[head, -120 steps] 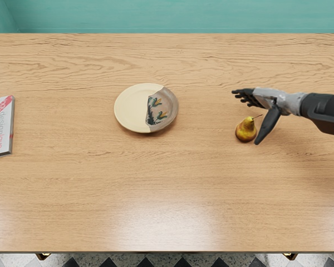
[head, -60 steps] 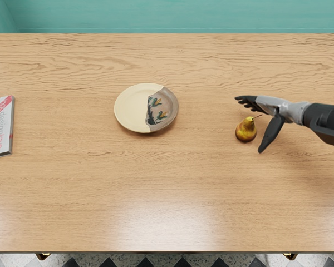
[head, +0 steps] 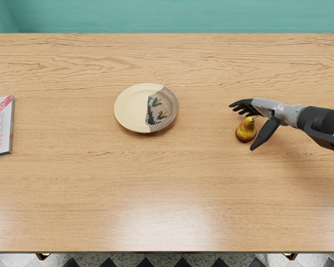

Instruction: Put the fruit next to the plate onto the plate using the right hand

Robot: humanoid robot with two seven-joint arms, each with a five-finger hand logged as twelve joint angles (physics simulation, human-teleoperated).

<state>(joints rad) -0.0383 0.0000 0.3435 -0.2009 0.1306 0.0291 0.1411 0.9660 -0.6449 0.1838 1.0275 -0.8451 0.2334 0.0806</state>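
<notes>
Closely flanking the glossy yellow pear (head: 245, 129), right hand (head: 260, 111) hovers; fingers (head: 238, 104) splayed wide.

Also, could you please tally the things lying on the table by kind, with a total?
plate: 1
pear: 1
book: 1
Total: 3
</notes>
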